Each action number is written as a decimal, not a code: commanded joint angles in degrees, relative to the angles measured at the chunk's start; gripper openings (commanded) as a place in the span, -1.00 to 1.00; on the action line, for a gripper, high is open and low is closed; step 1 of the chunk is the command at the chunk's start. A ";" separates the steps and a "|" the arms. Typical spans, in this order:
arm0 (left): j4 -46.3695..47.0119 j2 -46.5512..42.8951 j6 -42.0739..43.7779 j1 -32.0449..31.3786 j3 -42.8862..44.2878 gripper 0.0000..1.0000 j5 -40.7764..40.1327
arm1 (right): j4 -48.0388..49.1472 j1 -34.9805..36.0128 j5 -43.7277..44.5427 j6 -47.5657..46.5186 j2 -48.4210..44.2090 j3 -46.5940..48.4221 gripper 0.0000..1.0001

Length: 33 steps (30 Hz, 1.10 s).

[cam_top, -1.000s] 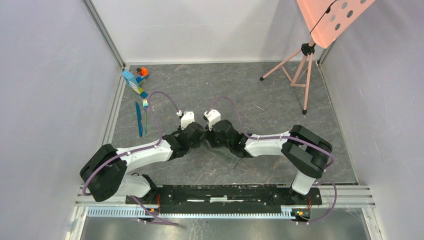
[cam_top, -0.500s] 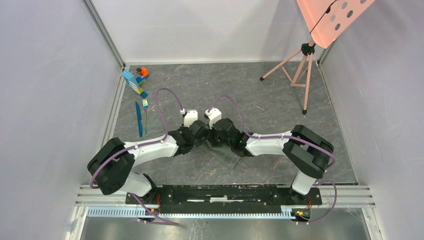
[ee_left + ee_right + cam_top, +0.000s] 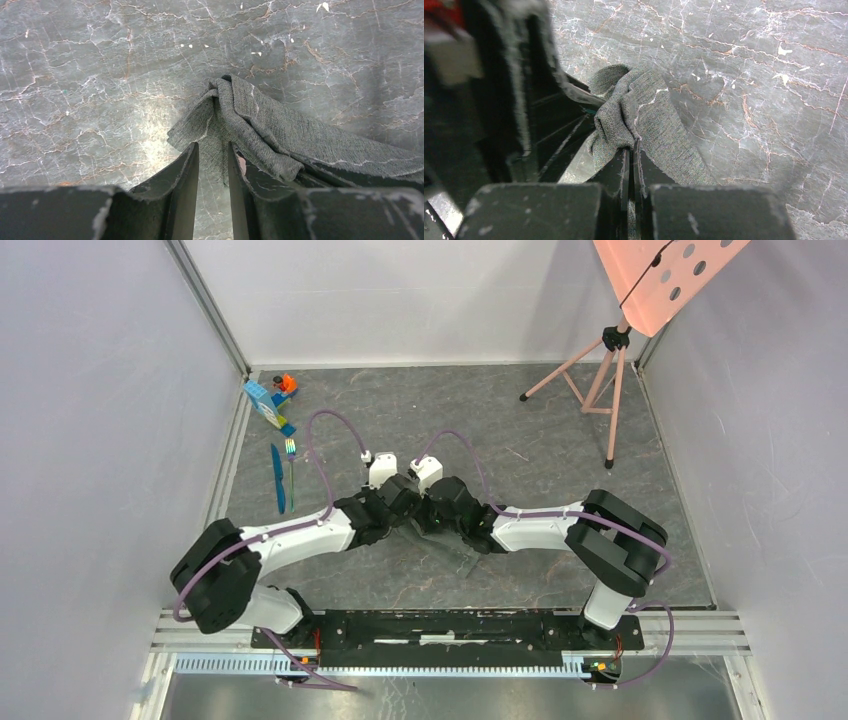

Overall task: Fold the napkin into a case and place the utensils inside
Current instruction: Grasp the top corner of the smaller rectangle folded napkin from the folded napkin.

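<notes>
The dark grey napkin (image 3: 260,125) is bunched into a raised peak at the table's middle, mostly hidden under both wrists in the top view, with one corner (image 3: 463,558) showing. My right gripper (image 3: 631,148) is shut on the bunched cloth (image 3: 644,105). My left gripper (image 3: 213,145) stands open, its jaws a narrow gap apart, with a thin fold of the cloth at its tips. The two grippers (image 3: 405,502) (image 3: 430,508) meet nose to nose. The blue knife (image 3: 278,480) and the fork (image 3: 291,462) lie side by side at the far left.
Blue and orange toy blocks (image 3: 272,400) sit in the back left corner. A pink tripod (image 3: 600,380) stands at the back right under an orange perforated board. Grey walls close in the marbled table (image 3: 520,450) on three sides.
My left arm has shifted slightly right and forward, its gripper still at the cloth held by the right gripper. The right arm has barely moved.
</notes>
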 commanded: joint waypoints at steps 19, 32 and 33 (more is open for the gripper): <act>-1.21 11.05 -1.26 -0.31 5.99 -0.41 -2.79 | 3.05 0.01 -0.73 0.06 -0.76 1.89 -0.99; 0.31 7.76 1.83 -0.17 5.40 -0.95 -2.88 | 2.90 0.00 -0.49 -0.33 -0.75 1.54 -0.99; 0.81 7.05 1.71 -0.20 4.77 -0.95 -2.64 | 2.76 -0.04 -0.40 -0.51 -0.85 1.54 -1.00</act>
